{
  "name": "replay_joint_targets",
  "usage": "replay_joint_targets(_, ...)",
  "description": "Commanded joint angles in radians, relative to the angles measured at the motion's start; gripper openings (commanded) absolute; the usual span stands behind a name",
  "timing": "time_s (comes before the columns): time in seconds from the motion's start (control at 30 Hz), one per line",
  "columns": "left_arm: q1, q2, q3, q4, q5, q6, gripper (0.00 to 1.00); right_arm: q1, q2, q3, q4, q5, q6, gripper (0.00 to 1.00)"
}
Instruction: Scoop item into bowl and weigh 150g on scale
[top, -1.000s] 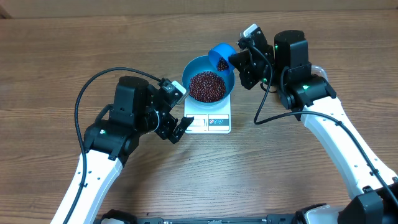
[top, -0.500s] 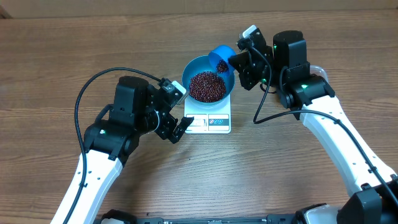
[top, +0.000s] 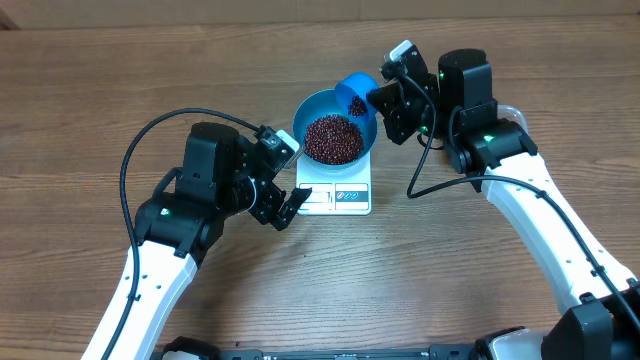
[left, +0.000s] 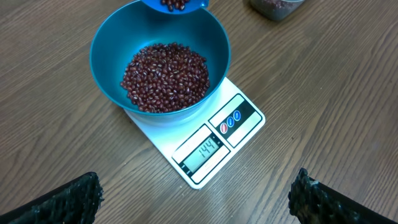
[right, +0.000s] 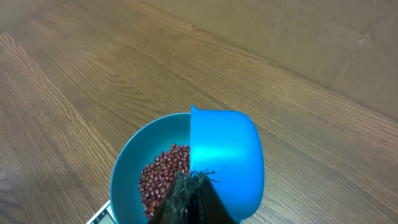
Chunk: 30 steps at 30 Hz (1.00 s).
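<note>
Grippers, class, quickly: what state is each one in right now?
Left gripper: open, holding nothing.
Right gripper: shut on the blue scoop, over the bowl.

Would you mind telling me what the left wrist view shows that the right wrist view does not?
Only the left wrist view: the display of the scale, reading 144, a corner of the clear tub, and the open left pincer at the bottom corners. Only the right wrist view: the right pincer shut on the blue scoop, seen from its outer side. Both: the blue bowl holding beans, the scoop over its rim, and the wooden table.
</note>
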Motion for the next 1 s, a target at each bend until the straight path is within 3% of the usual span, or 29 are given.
replay_joint_targets(0.0,0.005,0.002,0.026,0.000,0.015,-0.014,1.00,0.002,0.001,0.024,0.006,-0.007,0.003,0.04)
replay_joint_targets(0.97,0.005,0.002,0.026,0.000,0.015,-0.014,0.99,0.002,0.001,0.024,0.009,-0.007,-0.023,0.04)
